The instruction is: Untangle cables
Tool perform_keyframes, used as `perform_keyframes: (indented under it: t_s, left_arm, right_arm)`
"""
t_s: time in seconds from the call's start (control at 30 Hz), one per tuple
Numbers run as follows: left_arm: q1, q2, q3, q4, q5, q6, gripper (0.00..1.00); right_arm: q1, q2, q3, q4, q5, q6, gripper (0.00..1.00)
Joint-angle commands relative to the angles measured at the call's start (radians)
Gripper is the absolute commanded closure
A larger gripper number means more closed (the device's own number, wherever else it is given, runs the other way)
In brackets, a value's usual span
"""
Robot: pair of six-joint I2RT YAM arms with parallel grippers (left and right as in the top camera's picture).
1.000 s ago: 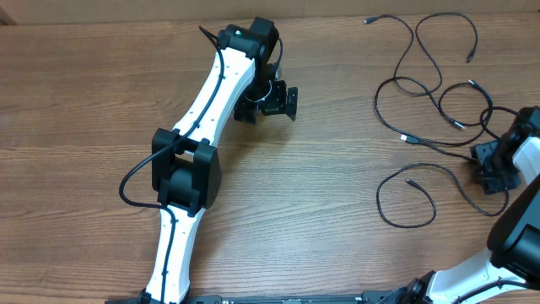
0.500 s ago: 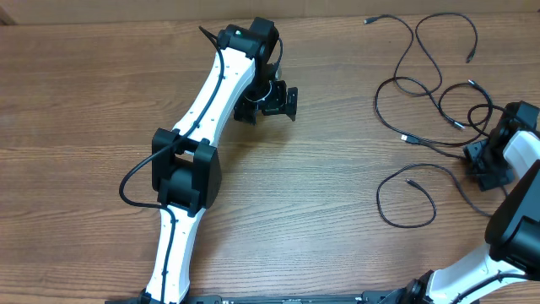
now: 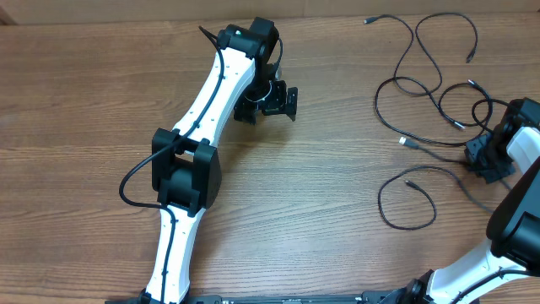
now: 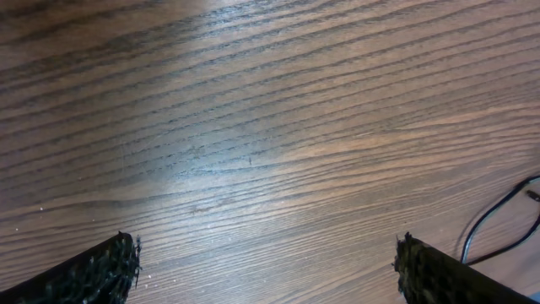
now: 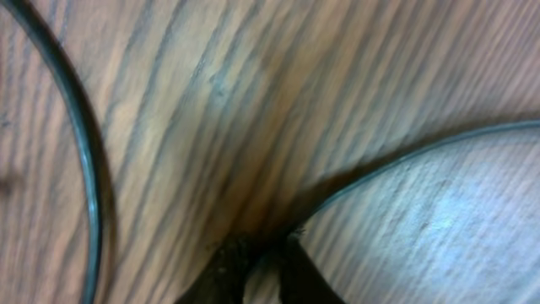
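I take the right gripper (image 3: 487, 160) as my reference. It sits low over the wooden table (image 3: 76, 93), right in among the cables (image 3: 432, 91).

The cables are thin black cords lying loose on the table. Most of them spread away from the right gripper toward the far edge and toward the middle of the table, in overlapping curves with small plugs at the ends. One separate loop lies on the side of the right gripper that faces the left arm, a little nearer the arm bases. At least one strand runs straight in under the right gripper.

From the right wrist camera, the right gripper (image 5: 266, 263) has its dark fingertips (image 5: 226, 272) drawn nearly together. One strand of the cables (image 5: 405, 160) curves down into the narrow gap between them, and the fingers are still closing on it. A second strand arcs past, well apart from the tips on their other side.

The left gripper (image 3: 268, 106) is far across the table from the right gripper, well apart from the tangle. In its own wrist view the left gripper (image 4: 270, 279) has its jaws spread wide, with only bare wood between them. A thin black cord (image 4: 485, 224) shows at the edge of that view; I cannot tell whether it is one of the cables.
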Motion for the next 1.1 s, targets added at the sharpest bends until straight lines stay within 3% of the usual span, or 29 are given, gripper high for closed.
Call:
perform_keyframes:
  t_s: [0.0,0.13,0.4,0.67,0.9,0.97,1.0,1.03,1.07]
  left_arm:
    - [-0.003,-0.007,0.023,0.001,-0.003,-0.003,0.00]
    - [-0.003,-0.007,0.023,0.001,-0.003,-0.003,0.01]
    - [-0.003,-0.007,0.023,0.001,-0.003,-0.003,0.00]
    - [-0.003,-0.007,0.023,0.000,-0.003,-0.003,0.01]
    - [-0.002,-0.007,0.023,0.002,-0.003,-0.003,0.00]
    - [-0.002,-0.007,0.023,0.001,-0.003,-0.002,0.00]
    - [-0.002,-0.007,0.023,0.000,-0.003,-0.002,0.01]
    - [-0.002,-0.007,0.023,0.001,-0.003,-0.002,0.00]
    - [-0.002,-0.007,0.023,0.001,-0.003,-0.002,0.00]
  right_arm:
    - [0.004,0.043,-0.003,-0.012,-0.146,-0.134,0.92]
    - [0.004,0.042,-0.003,-0.035,-0.179,-0.199,0.96]
    - [0.003,0.038,-0.003,-0.037,-0.181,-0.185,0.96]
    - [-0.005,0.036,0.031,-0.061,-0.181,0.014,0.96]
    - [-0.007,0.019,0.137,-0.187,-0.180,0.020,0.92]
    - [-0.007,0.007,0.173,-0.232,-0.180,0.020,0.84]
    - [-0.007,0.001,0.188,-0.257,-0.180,0.020,0.75]
    - [-0.007,-0.006,0.205,-0.284,-0.180,0.019,0.49]
    - [-0.007,-0.010,0.212,-0.297,-0.180,0.016,0.02]
